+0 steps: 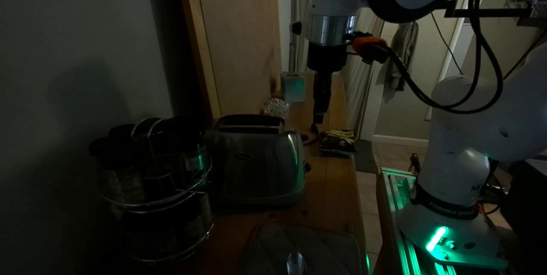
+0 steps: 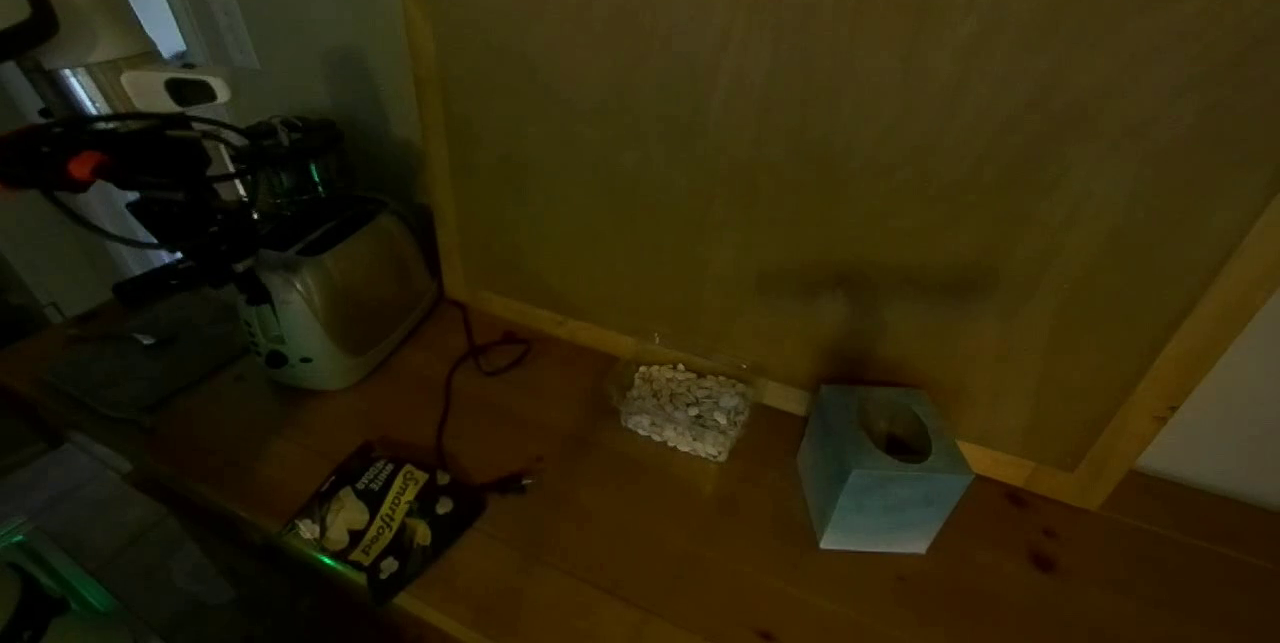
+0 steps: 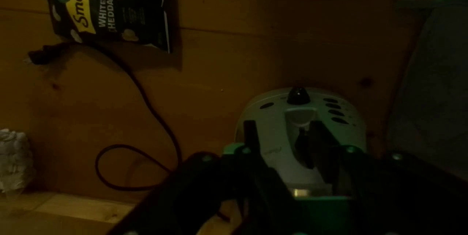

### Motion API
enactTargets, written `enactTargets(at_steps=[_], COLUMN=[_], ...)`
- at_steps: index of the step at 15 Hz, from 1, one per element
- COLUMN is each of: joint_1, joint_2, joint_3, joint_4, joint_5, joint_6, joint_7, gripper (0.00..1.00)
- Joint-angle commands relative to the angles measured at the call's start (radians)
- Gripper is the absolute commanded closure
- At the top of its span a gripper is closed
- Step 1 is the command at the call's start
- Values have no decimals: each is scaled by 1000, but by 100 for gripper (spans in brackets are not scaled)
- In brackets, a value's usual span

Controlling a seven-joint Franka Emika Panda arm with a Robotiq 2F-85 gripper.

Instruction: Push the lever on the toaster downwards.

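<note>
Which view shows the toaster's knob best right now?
The wrist view: the knob shows largest there, clear of the gripper. In an exterior view the knob is small and dim; in an exterior view the knob juts side-on from the toaster.

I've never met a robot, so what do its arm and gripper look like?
The arm is white and rounded, with looping black cables, a silvery wrist collar, an orange fitting and a dark band lettered FRANKA. The gripper is dark with two slim fingers.
</note>
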Motion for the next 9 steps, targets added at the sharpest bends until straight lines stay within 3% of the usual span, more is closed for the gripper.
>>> enactTargets(at_steps=[1,5,9], joint_1=[13,28,33], joint_2=[-79,-132,-156], joint_3=[21,19,9], joint_4=[1,-2,-2], joint_5=[-16,6,20], joint_6=[-20,-3,4], joint_7=[17,19,21], gripper=[26,1,0])
